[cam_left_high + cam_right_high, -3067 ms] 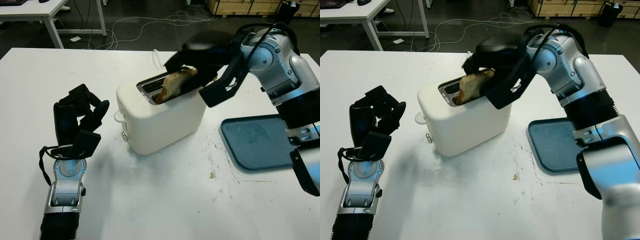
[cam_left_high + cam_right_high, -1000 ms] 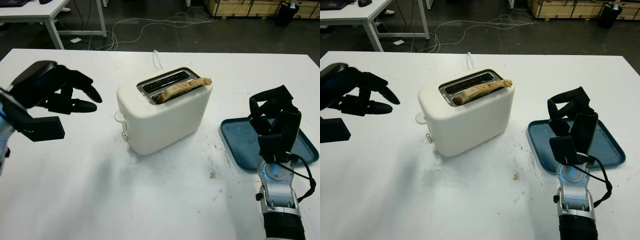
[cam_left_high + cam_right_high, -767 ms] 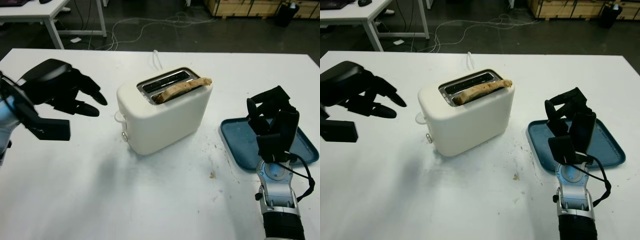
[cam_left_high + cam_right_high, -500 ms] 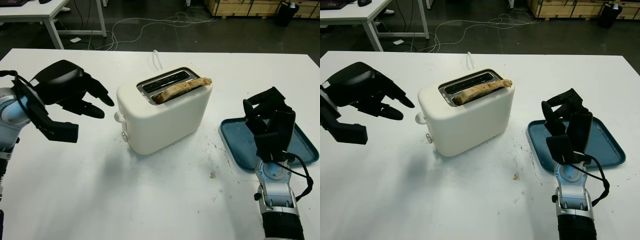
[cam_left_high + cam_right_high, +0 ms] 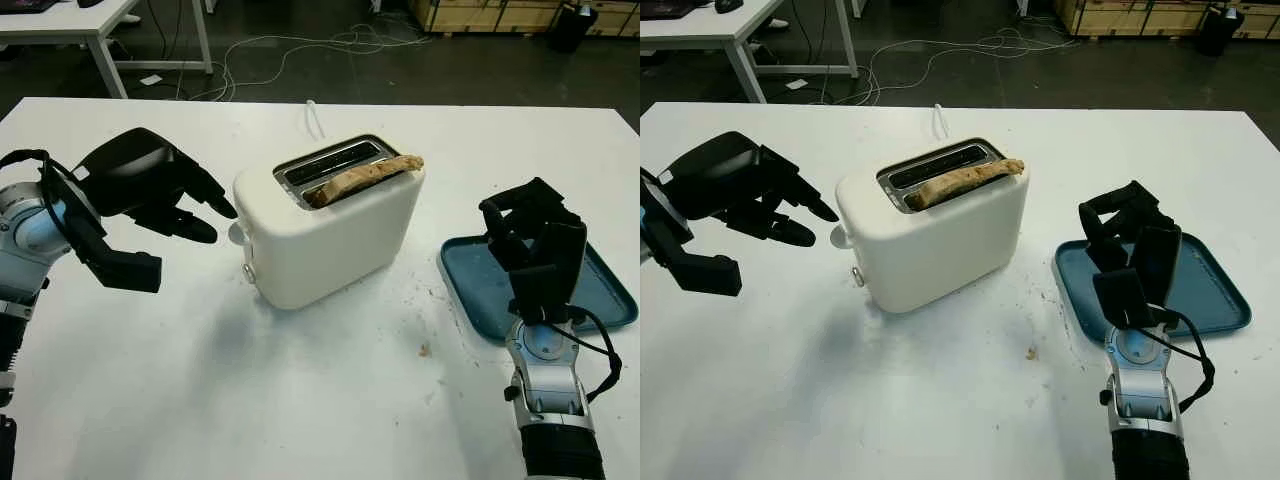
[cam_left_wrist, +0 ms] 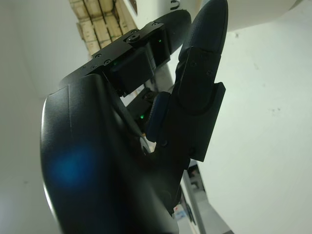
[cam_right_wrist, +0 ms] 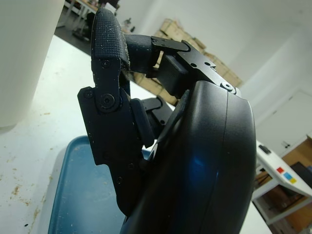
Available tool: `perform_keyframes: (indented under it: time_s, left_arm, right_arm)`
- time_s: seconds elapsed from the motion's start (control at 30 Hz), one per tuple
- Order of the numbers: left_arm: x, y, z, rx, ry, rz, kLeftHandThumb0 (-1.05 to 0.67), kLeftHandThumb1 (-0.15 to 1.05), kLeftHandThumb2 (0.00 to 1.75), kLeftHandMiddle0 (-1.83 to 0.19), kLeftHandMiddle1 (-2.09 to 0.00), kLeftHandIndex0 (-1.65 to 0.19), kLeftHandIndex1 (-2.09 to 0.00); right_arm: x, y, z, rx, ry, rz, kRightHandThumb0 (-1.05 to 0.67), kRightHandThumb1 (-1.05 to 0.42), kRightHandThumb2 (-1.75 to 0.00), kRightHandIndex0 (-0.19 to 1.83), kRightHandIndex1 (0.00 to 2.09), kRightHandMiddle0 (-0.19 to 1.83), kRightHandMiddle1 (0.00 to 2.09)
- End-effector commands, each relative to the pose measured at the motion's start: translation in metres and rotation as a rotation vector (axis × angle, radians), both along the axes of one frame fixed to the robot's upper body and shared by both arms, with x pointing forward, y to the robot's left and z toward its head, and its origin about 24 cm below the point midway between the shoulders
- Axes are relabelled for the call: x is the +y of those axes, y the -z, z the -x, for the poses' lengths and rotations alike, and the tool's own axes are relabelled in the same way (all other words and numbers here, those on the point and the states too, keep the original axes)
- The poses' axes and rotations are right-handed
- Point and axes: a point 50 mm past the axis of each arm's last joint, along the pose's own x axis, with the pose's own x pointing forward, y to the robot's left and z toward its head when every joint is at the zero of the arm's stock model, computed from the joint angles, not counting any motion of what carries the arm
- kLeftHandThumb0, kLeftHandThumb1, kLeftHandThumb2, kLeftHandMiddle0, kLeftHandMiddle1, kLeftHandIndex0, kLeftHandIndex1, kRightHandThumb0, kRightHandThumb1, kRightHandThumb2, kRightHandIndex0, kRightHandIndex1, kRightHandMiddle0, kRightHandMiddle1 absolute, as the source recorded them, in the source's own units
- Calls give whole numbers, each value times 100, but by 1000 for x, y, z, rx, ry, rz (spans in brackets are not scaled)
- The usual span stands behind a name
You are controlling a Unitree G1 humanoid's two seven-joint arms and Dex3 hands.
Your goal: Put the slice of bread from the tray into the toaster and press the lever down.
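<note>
Left eye view: the slice of bread sits partly in the front slot of the toaster. The left hand, open and empty, is just beside the toaster's lever end.

Right eye view: the right hand, curled and empty, stands above the tray.

Left wrist view: fingertips point near the toaster body.

Right wrist view: the tray lies beneath curled fingers.

My two head cameras look forward and down from just apart, sharing the white counter, the toaster and the tray. Each wrist camera sits tight against its own hand, left hand facing the toaster, right hand over the tray.
</note>
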Motion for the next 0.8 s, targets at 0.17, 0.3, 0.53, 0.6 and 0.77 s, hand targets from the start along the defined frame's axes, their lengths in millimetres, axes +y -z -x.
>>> perform_keyframes:
  time_s: [0.17,0.3,0.53,0.6,0.77]
  left_arm:
    - [-4,-2,0,5,23,-1,-71,90,0,-100,-162,-123,-2]
    - [-5,0,1,31,30,-7,-71,90,0,-100,-154,-122,-1]
    - [-7,5,1,52,43,-6,-71,88,0,-108,-124,-123,0]
    - [-8,6,1,56,49,-6,-72,88,0,-110,-115,-123,0]
    - [-10,7,2,70,65,-5,-73,90,0,-112,-117,-122,0]
  right_arm:
    - [0,0,-1,-3,5,-13,-74,-92,-30,83,175,71,148]
    - [0,0,-1,-1,7,-19,-74,-92,-30,83,175,70,150]
    - [0,0,-1,0,8,-21,-75,-92,-29,83,175,69,153]
    - [0,0,-1,3,9,-19,-75,-92,-29,83,175,69,152]
    - [0,1,-1,3,5,-24,-74,-92,-29,83,175,69,153]
